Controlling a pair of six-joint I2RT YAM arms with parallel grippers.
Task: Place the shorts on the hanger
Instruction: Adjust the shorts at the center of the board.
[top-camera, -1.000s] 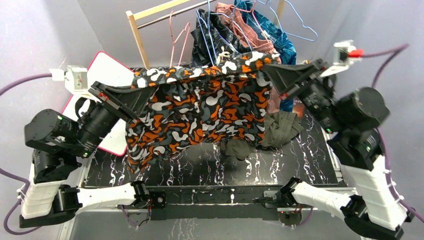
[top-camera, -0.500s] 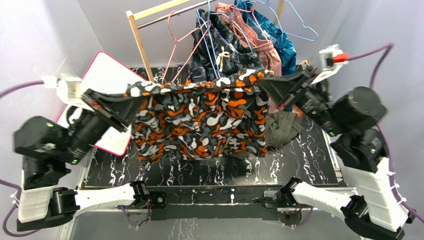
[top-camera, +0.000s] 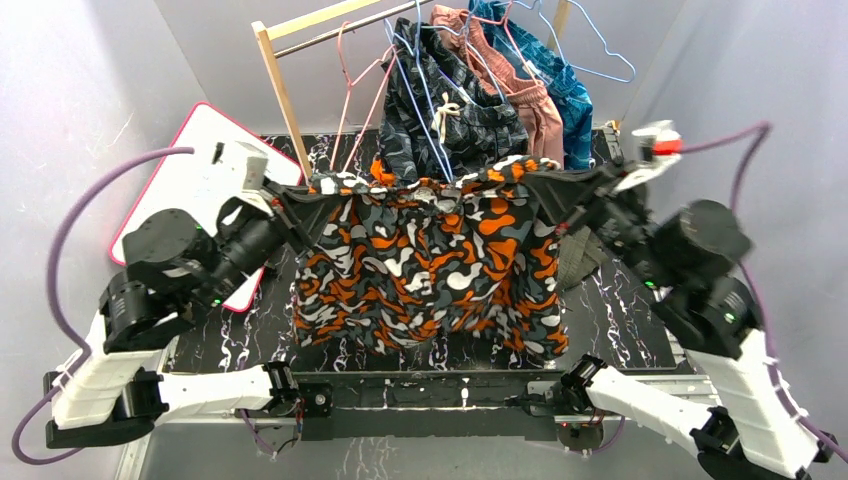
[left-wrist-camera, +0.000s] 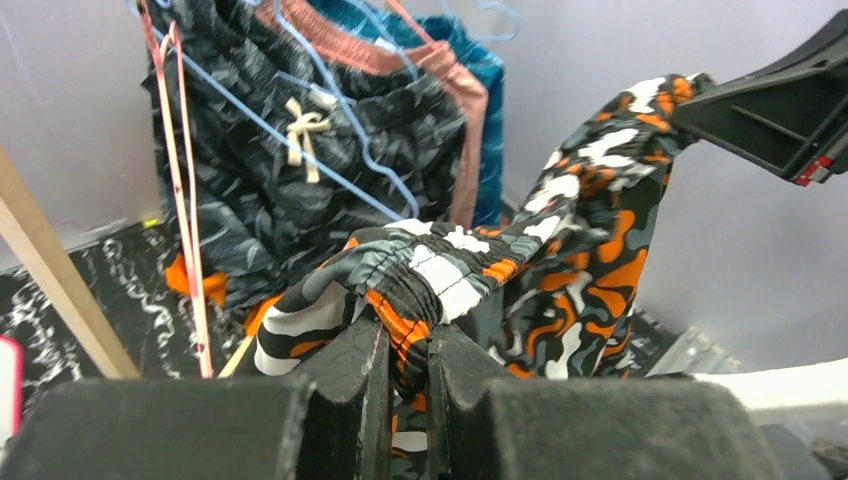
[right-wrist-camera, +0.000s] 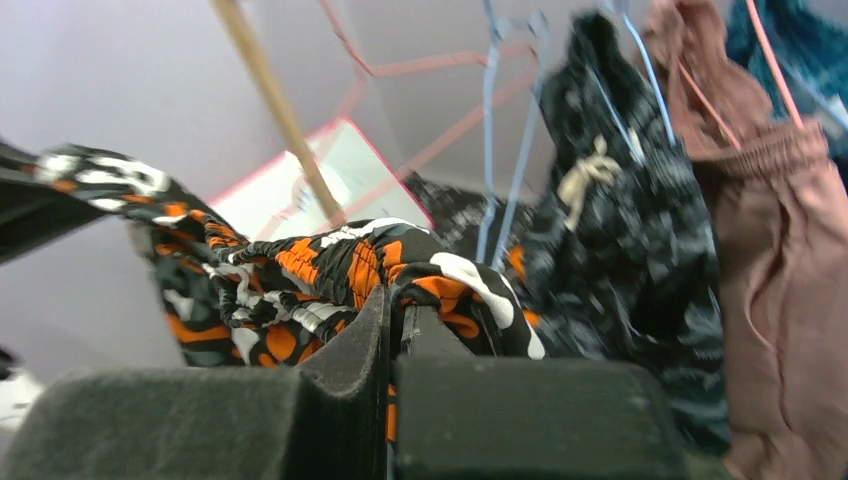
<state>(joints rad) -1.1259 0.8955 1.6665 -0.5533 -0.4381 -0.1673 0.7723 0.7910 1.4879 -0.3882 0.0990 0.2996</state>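
My left hand (top-camera: 305, 197) is pinched down on the left end of the waistband of the shorts (top-camera: 430, 265). Fabric is bunched between the jaws with almost no gap. My right hand (top-camera: 540, 188) is the same on the right end, closed tight on the elastic. The shorts are off the surface (top-camera: 620, 310), slung between both hands with the waistband up, gathered and sagging a little in the middle. The legs hang free toward the near edge. In the top view they sit over the middle of the surface, reaching close to the near edge, just in front of the wooden rack (top-camera: 280, 85). The hanger (top-camera: 432, 105) hangs on that rack in front of the dark navy shorts (top-camera: 470, 125). Its lower wire comes down close to the middle of the waistband; I can't tell whether they touch. The left wrist view shows the blue wire crossing the navy fabric just behind the waistband. Pink hangers (left-wrist-camera: 188, 200) hang left of it, beside the rack post. Olive shorts (top-camera: 578, 258) lie on the surface by the right edge, partly hidden behind the camo fabric. A white board (top-camera: 195, 165) with a pink rim sits at the far-left corner.
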